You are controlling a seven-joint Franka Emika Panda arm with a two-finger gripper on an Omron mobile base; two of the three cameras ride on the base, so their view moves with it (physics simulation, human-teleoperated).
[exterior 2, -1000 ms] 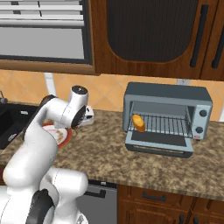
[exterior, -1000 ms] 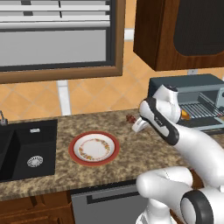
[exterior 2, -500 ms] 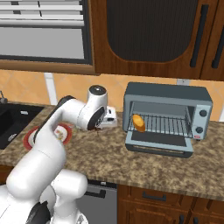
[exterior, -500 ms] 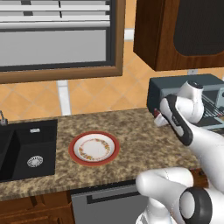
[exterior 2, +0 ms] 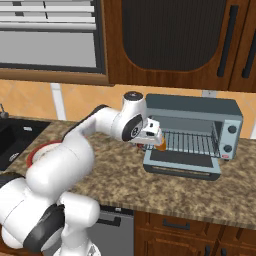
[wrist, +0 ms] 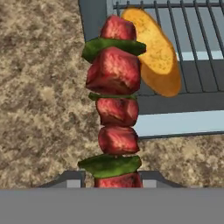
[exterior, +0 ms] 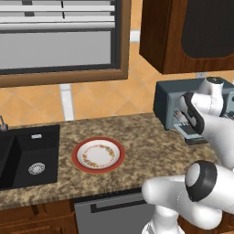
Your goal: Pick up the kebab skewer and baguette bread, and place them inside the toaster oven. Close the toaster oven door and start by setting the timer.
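Note:
My gripper [wrist: 113,178] is shut on the kebab skewer [wrist: 114,100], whose red meat chunks and green pieces stand up the middle of the hand view. The gripper [exterior 2: 150,136] hangs just in front of the left end of the toaster oven [exterior 2: 200,107] opening. The toaster oven door [exterior 2: 182,161] lies folded down and open. The golden baguette bread [wrist: 157,57] rests on the wire rack [wrist: 192,26] at its left end, just beyond the skewer's tip; the baguette bread [exterior 2: 162,144] peeks out beside my hand. From the left base view the gripper [exterior: 183,124] sits against the oven [exterior: 167,98].
A red-rimmed plate [exterior: 98,154] sits bare on the granite counter left of the oven. A black sink [exterior: 23,155] lies at the far left. Dark wooden cabinets [exterior 2: 170,45] hang above the oven. Oven knobs [exterior 2: 231,137] are on its right panel.
The arm has swung right from beside the plate to the oven's open front, carrying the skewer. The baguette has stayed on the rack.

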